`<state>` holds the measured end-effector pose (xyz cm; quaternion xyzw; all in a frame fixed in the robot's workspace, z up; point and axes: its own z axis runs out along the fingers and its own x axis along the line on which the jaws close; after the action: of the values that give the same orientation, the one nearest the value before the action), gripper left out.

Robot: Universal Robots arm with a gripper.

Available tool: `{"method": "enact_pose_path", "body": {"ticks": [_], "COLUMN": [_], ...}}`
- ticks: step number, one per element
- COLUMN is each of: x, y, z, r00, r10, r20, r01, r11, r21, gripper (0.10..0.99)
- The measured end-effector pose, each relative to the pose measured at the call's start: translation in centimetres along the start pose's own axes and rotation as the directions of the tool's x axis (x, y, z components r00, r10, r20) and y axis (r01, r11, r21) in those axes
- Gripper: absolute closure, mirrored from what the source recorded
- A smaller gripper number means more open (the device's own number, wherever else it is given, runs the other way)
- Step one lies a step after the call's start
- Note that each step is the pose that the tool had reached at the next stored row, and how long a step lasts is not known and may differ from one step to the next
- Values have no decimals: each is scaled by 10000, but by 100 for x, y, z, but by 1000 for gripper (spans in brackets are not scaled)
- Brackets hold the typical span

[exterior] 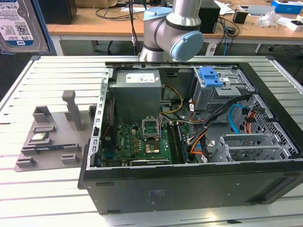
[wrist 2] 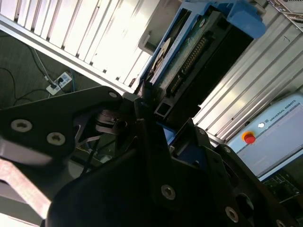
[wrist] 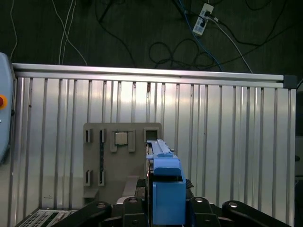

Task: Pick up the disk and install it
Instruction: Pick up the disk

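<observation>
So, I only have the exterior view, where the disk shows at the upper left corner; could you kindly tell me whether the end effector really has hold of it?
Observer: Yes; in the second wrist view the end effector is shut on the disk.
Operator: Thank you. What lies under it?
Observer: In the first wrist view the disk hangs above the slatted table, by one edge of the grey fixture tray, which holds a square chip.
</observation>
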<state>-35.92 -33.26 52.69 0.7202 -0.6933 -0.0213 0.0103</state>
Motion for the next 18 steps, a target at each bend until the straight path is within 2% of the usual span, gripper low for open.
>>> {"method": "enact_pose_path", "body": {"ticks": [5,16,18], "x": [1,15,18], "y": [-40,-386,-472], "z": [-2,-17,-22], "r00": [10000,10000,10000], "r10": [0,-1,1], "r20": [0,0,-1], "r01": [0,1,-1], "r11": [10000,10000,10000], "r21": [0,1,0], "gripper": [718,718,718]}}
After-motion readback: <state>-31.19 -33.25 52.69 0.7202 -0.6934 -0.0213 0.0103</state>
